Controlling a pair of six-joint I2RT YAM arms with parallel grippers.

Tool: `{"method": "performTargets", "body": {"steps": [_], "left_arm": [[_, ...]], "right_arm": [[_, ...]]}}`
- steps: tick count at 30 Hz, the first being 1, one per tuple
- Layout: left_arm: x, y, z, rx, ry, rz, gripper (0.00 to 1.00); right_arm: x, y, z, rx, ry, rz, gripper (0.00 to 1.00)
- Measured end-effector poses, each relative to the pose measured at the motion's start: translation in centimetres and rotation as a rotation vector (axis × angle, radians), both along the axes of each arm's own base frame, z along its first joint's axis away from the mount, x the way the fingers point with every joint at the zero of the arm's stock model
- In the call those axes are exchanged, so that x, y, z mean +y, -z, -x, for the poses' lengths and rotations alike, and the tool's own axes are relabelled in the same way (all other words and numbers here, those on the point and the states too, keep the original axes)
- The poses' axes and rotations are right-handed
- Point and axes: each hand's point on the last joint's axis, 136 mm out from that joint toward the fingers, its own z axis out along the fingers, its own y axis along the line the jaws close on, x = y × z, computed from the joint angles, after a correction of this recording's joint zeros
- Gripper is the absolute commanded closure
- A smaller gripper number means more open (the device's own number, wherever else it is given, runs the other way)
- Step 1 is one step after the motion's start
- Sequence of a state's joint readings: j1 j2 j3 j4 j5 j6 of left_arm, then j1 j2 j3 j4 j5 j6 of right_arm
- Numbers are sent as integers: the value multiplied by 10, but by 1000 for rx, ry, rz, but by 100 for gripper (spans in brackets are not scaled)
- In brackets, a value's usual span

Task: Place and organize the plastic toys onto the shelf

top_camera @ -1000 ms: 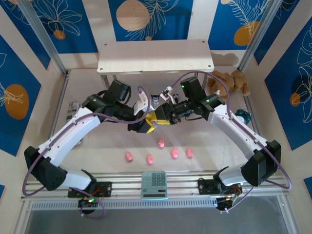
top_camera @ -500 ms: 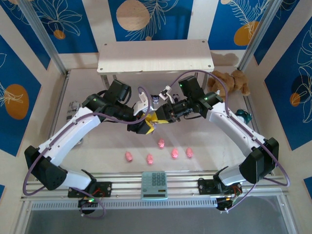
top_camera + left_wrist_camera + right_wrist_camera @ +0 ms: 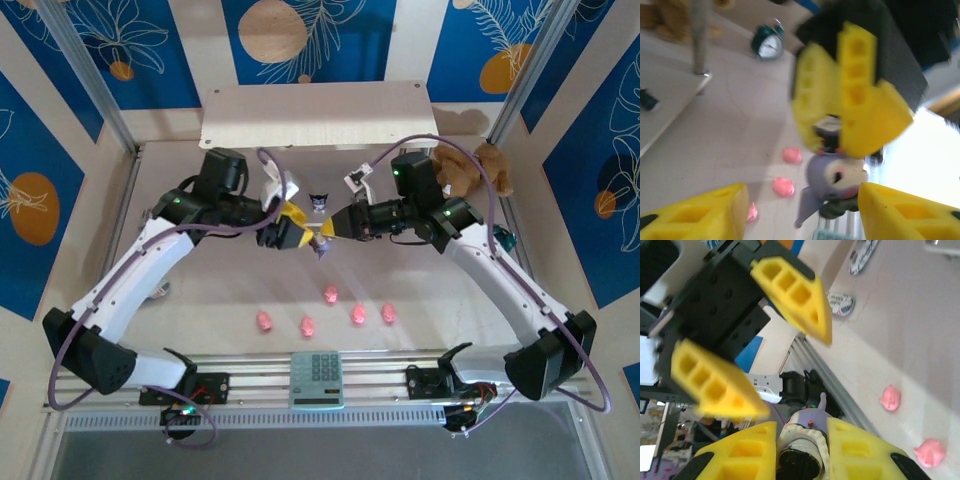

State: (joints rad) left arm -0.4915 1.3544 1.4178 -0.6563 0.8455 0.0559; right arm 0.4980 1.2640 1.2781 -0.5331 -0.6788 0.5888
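Along the table's (image 3: pixel 220 290) far edge, the shelf (image 3: pixel 320 112) shows a bare top, so I judge sorting barely begun. Above mid-table the right gripper (image 3: pixel 328 230) clenches a purple figurine (image 3: pixel 322 245), and the left gripper (image 3: pixel 295 228) beside it stands released. Five pink pigs (image 3: pixel 330 294) lie along the near edge.

From above, the purple figurine (image 3: pixel 322 244) hanging between the 2 arms is too small to read. Its face can't be made out, and the right arm's jaws cover part of it. The right arm (image 3: pixel 490 262) also hides part of the plush bear (image 3: pixel 478 165) and most of the green clock (image 3: pixel 506 238). The left wrist view is smeared with blur throughout; there, 1 pink pig (image 3: pixel 753 212) sits half behind the left arm's jaws, and the calculator (image 3: pixel 832 235) is cut off by the bottom edge. In the right wrist view the figurine runs off the bottom edge — and the left arm's jaws opposite are blurred.
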Motion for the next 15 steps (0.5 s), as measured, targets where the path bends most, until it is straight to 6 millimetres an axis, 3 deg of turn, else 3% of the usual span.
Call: {"method": "performTargets", "body": {"steps": [3,6,11,15], "left_arm": [[13,-18,-30,93,-144,104,52],[19,-17,-49,225,-236,229,53],[13,-3,-61,454,-296,372,48],[12,-15,-65,536,-305,486,43]], "right_arm": [[-6,-10,-1,-75,30,-27,95],[-9,-18,-2,-134,59,-52,96],[-9,-22,-7,-230,118,-96,96],[-10,-22,-11,-283,165,-127,96]]}}
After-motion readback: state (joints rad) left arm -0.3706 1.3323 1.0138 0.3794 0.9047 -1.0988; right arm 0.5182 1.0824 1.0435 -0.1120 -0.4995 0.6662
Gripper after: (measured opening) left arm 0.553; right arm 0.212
